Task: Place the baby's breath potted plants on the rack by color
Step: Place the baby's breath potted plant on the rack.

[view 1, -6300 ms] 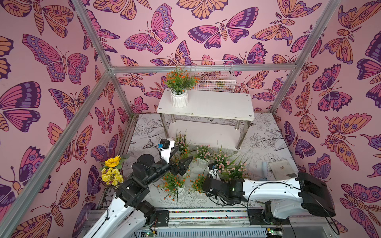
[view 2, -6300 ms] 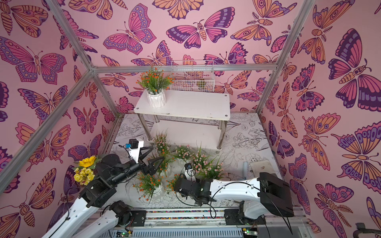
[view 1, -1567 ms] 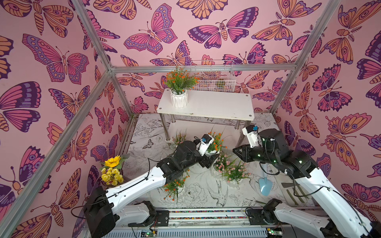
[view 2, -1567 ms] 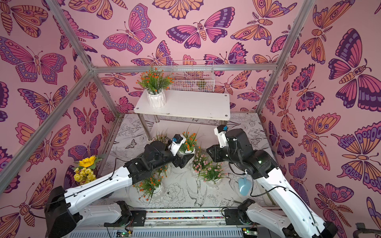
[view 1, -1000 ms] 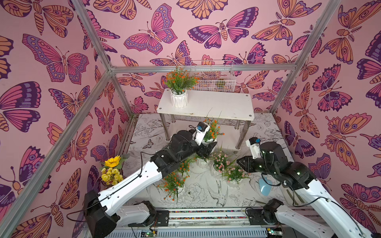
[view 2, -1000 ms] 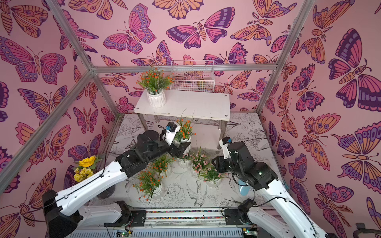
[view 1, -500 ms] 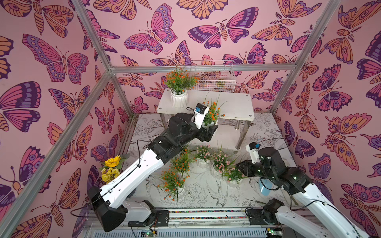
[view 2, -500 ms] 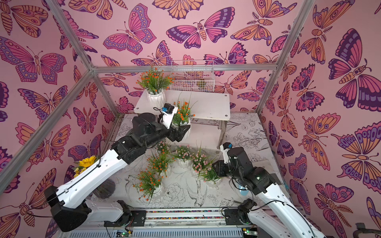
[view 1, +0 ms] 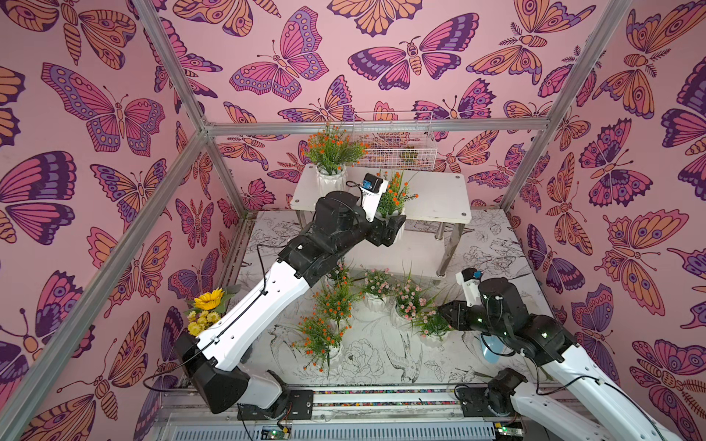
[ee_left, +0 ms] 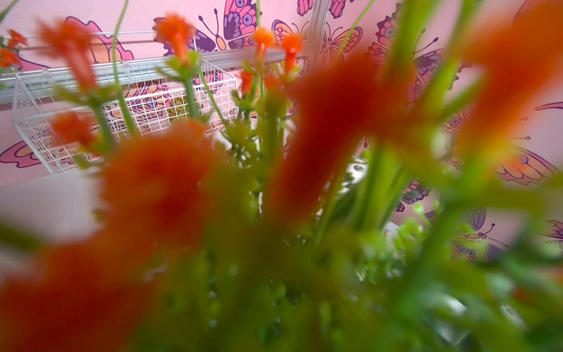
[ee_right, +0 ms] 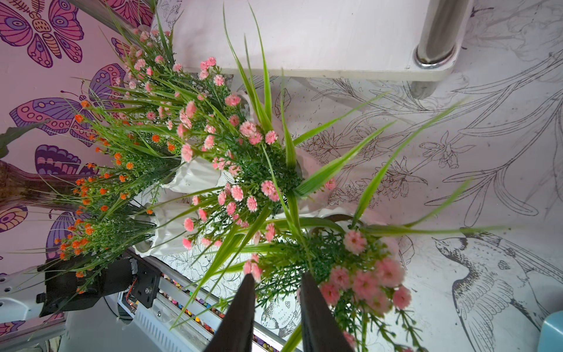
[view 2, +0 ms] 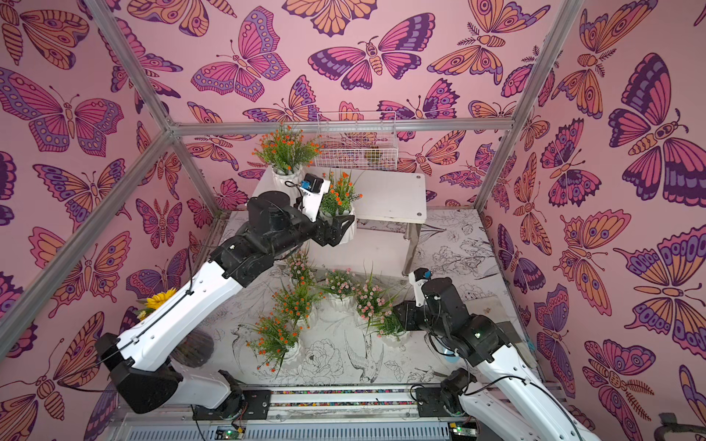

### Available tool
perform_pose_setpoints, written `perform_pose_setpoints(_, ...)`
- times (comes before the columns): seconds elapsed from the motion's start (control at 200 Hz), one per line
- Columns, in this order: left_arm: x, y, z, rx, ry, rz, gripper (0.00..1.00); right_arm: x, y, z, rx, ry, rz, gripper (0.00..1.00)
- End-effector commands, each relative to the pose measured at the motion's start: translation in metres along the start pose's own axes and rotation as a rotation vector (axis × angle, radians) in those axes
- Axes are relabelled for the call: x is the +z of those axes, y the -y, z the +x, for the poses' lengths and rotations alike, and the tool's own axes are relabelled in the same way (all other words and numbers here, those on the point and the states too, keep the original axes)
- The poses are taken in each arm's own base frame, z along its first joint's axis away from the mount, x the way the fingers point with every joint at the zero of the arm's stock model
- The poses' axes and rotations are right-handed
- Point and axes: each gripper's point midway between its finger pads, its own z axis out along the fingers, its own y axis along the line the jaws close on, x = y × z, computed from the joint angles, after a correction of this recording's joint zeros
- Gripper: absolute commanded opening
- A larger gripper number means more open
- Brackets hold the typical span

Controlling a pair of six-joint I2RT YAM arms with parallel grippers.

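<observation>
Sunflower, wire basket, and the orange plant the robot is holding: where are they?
sunflower [view 1: 209,300]: in a top view, on its yellow petals.
wire basket [view 1: 382,158]: in a top view, on its front mesh.
orange plant [view 1: 393,193]: in a top view, on its flowers.

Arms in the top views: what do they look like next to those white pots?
Both have glossy white link shells and black joint housings. The left arm has a thin black cable along its white link and a white wrist camera bracket with a blue mark. The right arm shows small green lights and looping black cables; the right claw has dark tapered fingers.
</observation>
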Motion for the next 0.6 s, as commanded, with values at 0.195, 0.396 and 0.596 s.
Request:
perform_pose_setpoints(0.195,0.002,-0.013,-0.05,0.01,0.142,-0.049,0.69,0.001,0.001,0.0,0.011,0.01,-0.009,0.28)
perform_pose_setpoints(0.396,0.018,-0.028,-0.057,0.029,0.15,-0.124,0.69,0.0,0.002,0.001,0.012,0.01,-0.006,0.28)
perform_pose_setpoints(0.596,0.033,-0.047,-0.061,0.024,0.159,-0.224,0.69,-0.001,0.004,0.002,0.012,0.014,0.001,0.28)
